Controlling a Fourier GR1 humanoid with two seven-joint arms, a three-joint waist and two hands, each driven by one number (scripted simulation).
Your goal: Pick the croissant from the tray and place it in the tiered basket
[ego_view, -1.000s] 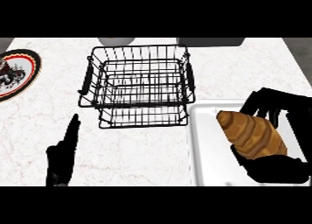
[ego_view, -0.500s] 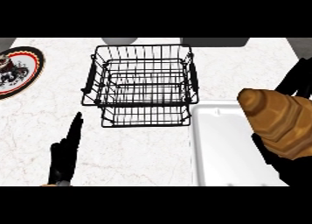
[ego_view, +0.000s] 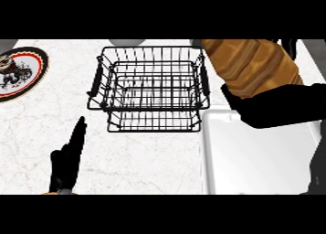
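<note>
My right hand (ego_view: 286, 107) is shut on the brown croissant (ego_view: 256, 64), which it holds high and close to the view, just right of the black wire tiered basket (ego_view: 152, 89). The croissant's left edge overlaps the basket's right rim in the picture. Below the hand lies the white tray (ego_view: 260, 155), with nothing showing on its visible part. My left hand (ego_view: 67, 162) rests open at the lower left, fingers pointing up, well apart from the basket.
A round plate (ego_view: 15, 73) with a dark pattern and a red-black rim sits at the far left on the white marble counter (ego_view: 145, 160). A grey object (ego_view: 128, 42) peeks out behind the basket.
My right hand has lifted the croissant off the tray and carried it up and to the left, toward the basket's right side. The left hand has stayed still.
</note>
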